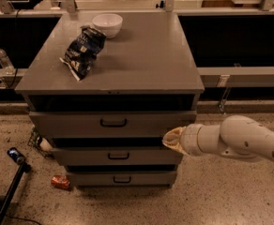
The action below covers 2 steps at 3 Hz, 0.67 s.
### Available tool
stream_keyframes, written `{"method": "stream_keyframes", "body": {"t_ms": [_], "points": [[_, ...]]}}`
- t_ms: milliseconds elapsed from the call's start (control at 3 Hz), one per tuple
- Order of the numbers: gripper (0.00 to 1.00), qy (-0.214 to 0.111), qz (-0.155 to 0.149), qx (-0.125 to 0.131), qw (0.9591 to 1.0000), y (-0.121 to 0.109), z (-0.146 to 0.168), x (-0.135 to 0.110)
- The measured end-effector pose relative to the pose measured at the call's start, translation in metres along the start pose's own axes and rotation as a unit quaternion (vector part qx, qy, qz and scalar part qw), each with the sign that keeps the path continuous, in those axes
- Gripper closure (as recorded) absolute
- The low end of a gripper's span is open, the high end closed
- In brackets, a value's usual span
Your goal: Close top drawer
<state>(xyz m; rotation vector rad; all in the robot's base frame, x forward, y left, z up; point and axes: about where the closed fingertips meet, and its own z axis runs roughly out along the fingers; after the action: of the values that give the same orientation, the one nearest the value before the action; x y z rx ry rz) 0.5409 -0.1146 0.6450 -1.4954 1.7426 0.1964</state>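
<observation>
The top drawer (71, 124) is the uppermost grey drawer of the cabinet, with a dark pull handle (113, 123) at the centre of its front. It stands pulled out a little, with a dark gap above its front panel. My gripper (168, 138) comes in from the right on a white arm. Its cream tip is shut and empty and sits at the lower right part of the top drawer's front, at or just in front of the panel.
Two narrower drawers, the middle drawer (141, 156) and the bottom drawer (146, 178), stick out below. A white bowl (107, 23) and a dark chip bag (84, 50) lie on the cabinet top. A red can (60, 182), a blue can (14, 154) and a black pole (8, 193) are on the floor at left.
</observation>
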Motion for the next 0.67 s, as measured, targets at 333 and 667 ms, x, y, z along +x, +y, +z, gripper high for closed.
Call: {"method": "stream_keyframes", "body": {"t_ms": [333,667], "points": [[1.00,-0.069,0.052,-0.050,0.9950,0.030,-0.037,-0.031],[1.00,-0.106,0.090,-0.062,0.9883,0.046,-0.065,-0.052]]}}
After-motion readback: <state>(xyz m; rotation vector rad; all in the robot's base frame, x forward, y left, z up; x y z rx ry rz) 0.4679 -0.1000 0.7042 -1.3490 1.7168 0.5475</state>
